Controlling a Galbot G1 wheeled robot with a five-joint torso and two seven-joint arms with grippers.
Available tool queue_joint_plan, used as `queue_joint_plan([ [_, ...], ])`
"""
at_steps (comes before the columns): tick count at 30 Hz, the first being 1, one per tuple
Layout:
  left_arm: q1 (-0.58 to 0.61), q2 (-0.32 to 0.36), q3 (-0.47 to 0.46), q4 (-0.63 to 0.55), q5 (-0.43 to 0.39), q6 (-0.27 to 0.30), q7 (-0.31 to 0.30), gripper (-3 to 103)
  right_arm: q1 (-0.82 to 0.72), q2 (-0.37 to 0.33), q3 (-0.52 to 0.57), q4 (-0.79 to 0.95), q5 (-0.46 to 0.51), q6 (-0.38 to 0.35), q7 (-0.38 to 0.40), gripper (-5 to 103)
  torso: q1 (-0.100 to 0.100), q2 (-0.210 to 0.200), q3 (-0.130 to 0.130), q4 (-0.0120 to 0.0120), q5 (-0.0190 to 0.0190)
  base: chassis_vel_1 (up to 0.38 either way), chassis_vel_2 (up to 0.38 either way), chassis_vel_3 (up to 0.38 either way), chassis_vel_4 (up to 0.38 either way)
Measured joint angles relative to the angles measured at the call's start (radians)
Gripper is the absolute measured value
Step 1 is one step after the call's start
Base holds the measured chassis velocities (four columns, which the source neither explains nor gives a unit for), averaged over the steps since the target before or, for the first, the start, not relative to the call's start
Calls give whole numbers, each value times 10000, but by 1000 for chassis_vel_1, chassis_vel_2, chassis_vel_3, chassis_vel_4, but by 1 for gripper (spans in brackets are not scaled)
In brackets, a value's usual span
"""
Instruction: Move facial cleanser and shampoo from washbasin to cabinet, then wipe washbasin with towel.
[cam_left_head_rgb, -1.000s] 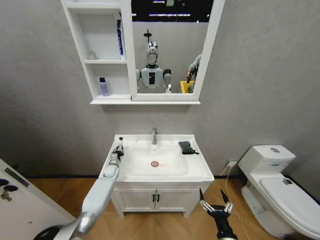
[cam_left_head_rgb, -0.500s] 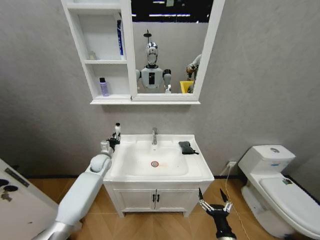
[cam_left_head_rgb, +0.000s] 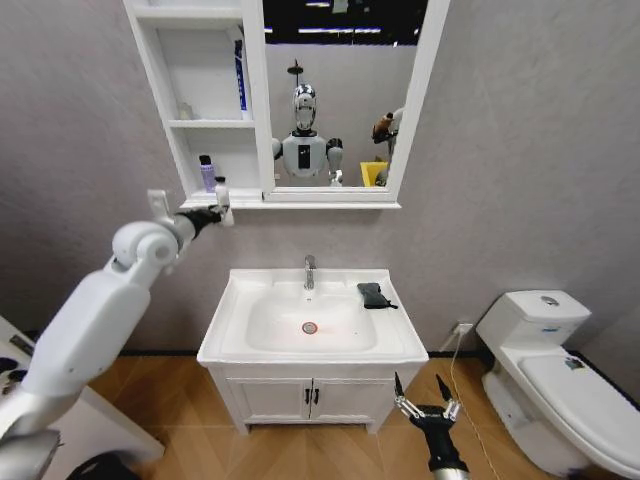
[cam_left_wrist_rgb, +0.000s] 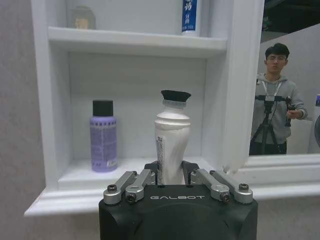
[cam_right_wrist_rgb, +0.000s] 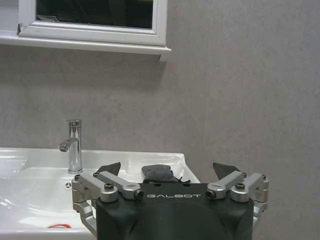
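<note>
My left tool (cam_left_wrist_rgb: 172, 176) is closed around a white tube bottle (cam_left_wrist_rgb: 171, 140), gripping it at its lower part. The bottle stands upright, its long axis vertical, with the black cap (cam_left_wrist_rgb: 175, 95) pointing up. Its body is white, a little squeezed in shape, with small print down one side that I cannot read. I hold it in front of the lowest shelf (cam_left_wrist_rgb: 82, 175) of the cabinet (cam_left_head_rgb: 200, 110), just at the shelf's front edge and near the mirror frame (cam_left_wrist_rgb: 242, 85); it is not resting on the shelf.

On that same lowest shelf, further from the mirror frame than my bottle, stands a lilac bottle (cam_left_wrist_rgb: 103, 136) with a black cap, also upright. On the shelf above, against the mirror frame, is a blue and white tube (cam_left_wrist_rgb: 189, 16).

Below the cabinet is the washbasin (cam_left_head_rgb: 385, 340). The dark towel (cam_left_head_rgb: 373, 294) lies on its rim, beside the tap (cam_left_head_rgb: 309, 271), on the side away from the cabinet shelves.

My right tool (cam_left_head_rgb: 428, 404) hangs low off to the right of the vanity doors (cam_left_head_rgb: 312, 397) under the washbasin, fingers spread wide and holding nothing.
</note>
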Motion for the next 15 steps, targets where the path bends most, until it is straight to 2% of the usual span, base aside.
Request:
queue_joint_plan([
  [1, -474, -276, 306, 422, 86, -90, 15, 26, -6, -18, 42, -53, 29, 64, 1, 100, 0, 0, 1, -6, 1, 0, 0, 0, 0],
  [2, -474, -276, 306, 422, 86, -90, 15, 26, -6, -18, 42, -53, 29, 64, 1, 100, 0, 0, 1, -6, 1, 0, 0, 0, 0],
  [4, -1001, -831, 600, 1123, 415, -259, 52, 26, -51, -27, 85, -123, 74, 180, 1, 100, 1, -1, 1, -6, 2, 0, 0, 0, 0],
  [7, -1097, -1008, 635, 1368, 555, -309, 59, 26, -69, -30, 92, -133, 86, 213, 0, 100, 0, 0, 0, -7, 3, 0, 0, 0, 0],
  [9, -1219, -1382, 666, 2047, 864, -462, 122, 26, -102, -43, 127, -143, 119, 285, 0, 100, 1, -1, 1, 0, -1, 0, 0, 0, 0],
  [11, -1230, -1481, 657, 2277, 991, -566, 220, 26, -107, -44, 139, -131, 141, 289, 1, 100, 1, -1, 1, 1, -1, 0, 0, 0, 0],
  [15, -1255, -1751, 571, 2929, 1382, -915, 625, 26, -63, -44, 189, -104, 217, 290, 0, 100, 0, -1, 1, 2, -2, 0, 0, 0, 0],
])
